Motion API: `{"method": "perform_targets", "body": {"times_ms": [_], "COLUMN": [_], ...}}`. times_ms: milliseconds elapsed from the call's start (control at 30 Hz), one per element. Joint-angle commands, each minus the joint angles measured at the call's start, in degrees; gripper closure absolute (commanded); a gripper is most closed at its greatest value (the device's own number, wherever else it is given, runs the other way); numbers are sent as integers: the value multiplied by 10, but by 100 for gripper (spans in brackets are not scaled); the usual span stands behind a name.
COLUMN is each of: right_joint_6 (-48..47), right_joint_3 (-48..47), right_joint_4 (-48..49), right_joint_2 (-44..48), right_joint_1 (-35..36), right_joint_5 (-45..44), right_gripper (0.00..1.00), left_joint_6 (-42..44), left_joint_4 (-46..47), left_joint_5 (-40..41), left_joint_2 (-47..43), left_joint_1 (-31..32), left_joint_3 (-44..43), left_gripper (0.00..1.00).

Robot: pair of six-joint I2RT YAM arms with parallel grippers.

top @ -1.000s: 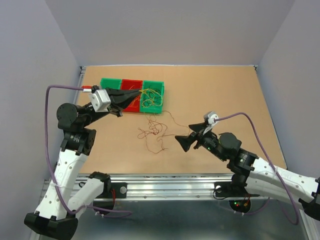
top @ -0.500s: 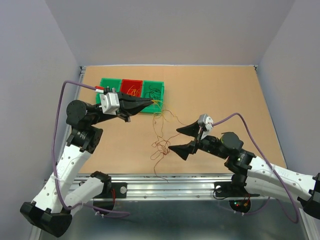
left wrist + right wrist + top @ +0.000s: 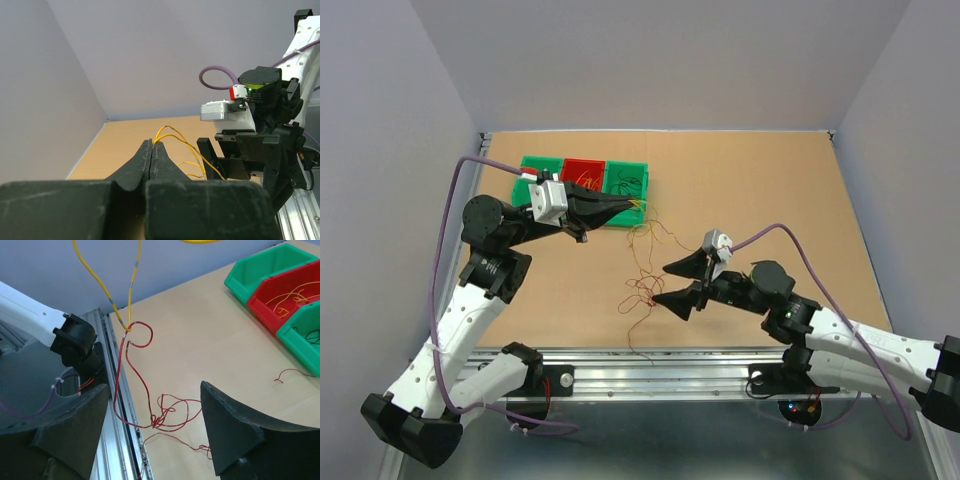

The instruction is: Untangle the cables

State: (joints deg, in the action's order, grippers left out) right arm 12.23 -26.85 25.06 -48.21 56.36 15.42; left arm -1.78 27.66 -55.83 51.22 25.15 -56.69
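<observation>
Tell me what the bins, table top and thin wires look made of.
Bins: glossy moulded plastic, by their bright even colour and sheen. Table top: matte tan board, perhaps fibreboard or wood. Wires: likely plastic-coated, with smooth yellow and red skins that hold curls; the core is hidden.

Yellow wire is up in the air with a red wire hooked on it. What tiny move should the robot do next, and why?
Probably shut the right gripper on the red wire. The left gripper pinches the yellow wire, and the red wire hangs hooked on it by the open right gripper, so holding both would let the arms pull them apart.
</observation>
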Motion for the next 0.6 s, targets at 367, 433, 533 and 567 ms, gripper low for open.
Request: {"method": "perform_targets", "body": {"times_ms": [367,433,533,567], "right_joint_6": [25,42,81,90], "right_joint_3": [-44,-29,-5,0], "right_joint_4": [-4,-16,-47,-58], "right_joint_2": [31,70,139,158], "right_joint_1": [5,5,5,5], "right_joint_5": [-212,-308,-469,-511], "right_gripper": [99,99,99,99], "left_joint_6": [70,67,37,27], "left_joint_4": [-26,-32,-47,-52], "left_joint_5": [237,309,462,490], "left_joint_2": [-16,-24,-17,-11], "left_joint_1": [7,-8,-60,-81], "left_joint_3": [-15,-18,-32,-37], "left_gripper": [100,100,100,100]}}
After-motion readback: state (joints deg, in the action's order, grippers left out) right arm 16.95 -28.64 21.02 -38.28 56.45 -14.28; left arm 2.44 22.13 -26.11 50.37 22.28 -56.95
